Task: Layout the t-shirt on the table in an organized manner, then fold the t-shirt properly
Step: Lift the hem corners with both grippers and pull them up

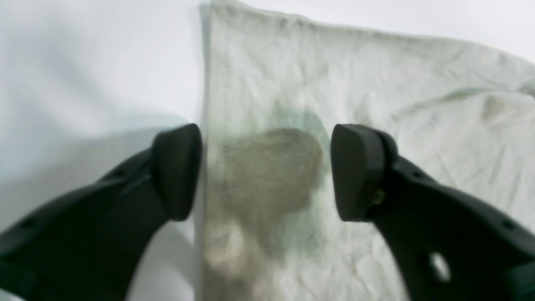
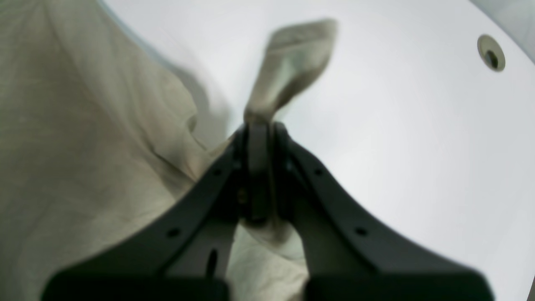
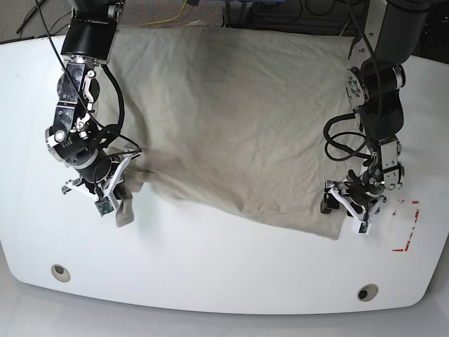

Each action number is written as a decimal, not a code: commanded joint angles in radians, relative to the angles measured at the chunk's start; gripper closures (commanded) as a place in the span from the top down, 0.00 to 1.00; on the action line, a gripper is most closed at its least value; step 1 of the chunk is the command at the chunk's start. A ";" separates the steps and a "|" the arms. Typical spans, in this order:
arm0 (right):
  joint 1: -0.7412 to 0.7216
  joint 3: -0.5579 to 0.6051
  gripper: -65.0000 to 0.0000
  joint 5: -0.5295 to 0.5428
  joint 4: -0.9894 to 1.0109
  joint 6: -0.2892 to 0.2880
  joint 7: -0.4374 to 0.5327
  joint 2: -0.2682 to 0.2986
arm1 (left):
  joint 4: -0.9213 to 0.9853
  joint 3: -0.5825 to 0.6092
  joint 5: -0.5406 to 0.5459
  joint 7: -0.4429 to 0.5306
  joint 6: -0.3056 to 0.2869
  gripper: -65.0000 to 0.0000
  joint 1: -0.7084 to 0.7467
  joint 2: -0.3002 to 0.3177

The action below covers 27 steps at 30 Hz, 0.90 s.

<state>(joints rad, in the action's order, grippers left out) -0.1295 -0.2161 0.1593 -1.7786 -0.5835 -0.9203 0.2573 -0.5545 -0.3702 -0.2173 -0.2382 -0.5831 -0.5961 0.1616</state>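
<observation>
The beige t-shirt point(image 3: 231, 119) lies spread and wrinkled over the far half of the white table point(image 3: 210, 274). On the base view's left, my right gripper point(image 3: 121, 188) is shut on a corner of the cloth. In the right wrist view a tuft of t-shirt point(image 2: 292, 62) sticks out past the shut gripper point(image 2: 259, 129). On the base view's right, my left gripper point(image 3: 344, 205) hovers at the shirt's near corner. In the left wrist view the left gripper point(image 1: 265, 171) is open and straddles the t-shirt point(image 1: 355, 83) edge, one pad point(image 1: 177, 167) over bare table, the other over cloth.
Two round grommet holes point(image 3: 60, 272) point(image 3: 363, 292) sit near the table's front edge; one grommet hole point(image 2: 491, 52) shows in the right wrist view. A red tape outline point(image 3: 407, 225) lies just right of the left gripper. Cables hang behind the table's far edge.
</observation>
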 commanded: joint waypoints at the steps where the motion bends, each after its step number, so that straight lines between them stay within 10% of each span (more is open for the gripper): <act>1: -0.019 -0.003 0.00 0.007 -0.020 0.001 0.027 0.009 | -0.012 0.001 0.006 0.009 -0.004 0.53 -0.028 0.008; 8: -0.003 -0.010 0.00 0.007 -0.028 0.001 0.027 0.009 | -0.012 0.003 0.006 0.009 -0.004 0.17 -0.029 0.008; 27: -0.005 -0.027 0.00 0.007 -0.028 0.001 0.027 0.009 | -0.158 -0.002 0.011 0.012 -0.004 0.00 0.009 0.008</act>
<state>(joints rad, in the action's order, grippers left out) -0.1135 -0.2344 0.1604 -1.7851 -0.5838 -0.9180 0.2546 -0.6472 -0.3706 -0.2245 -0.2569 -0.5861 -0.5694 0.1570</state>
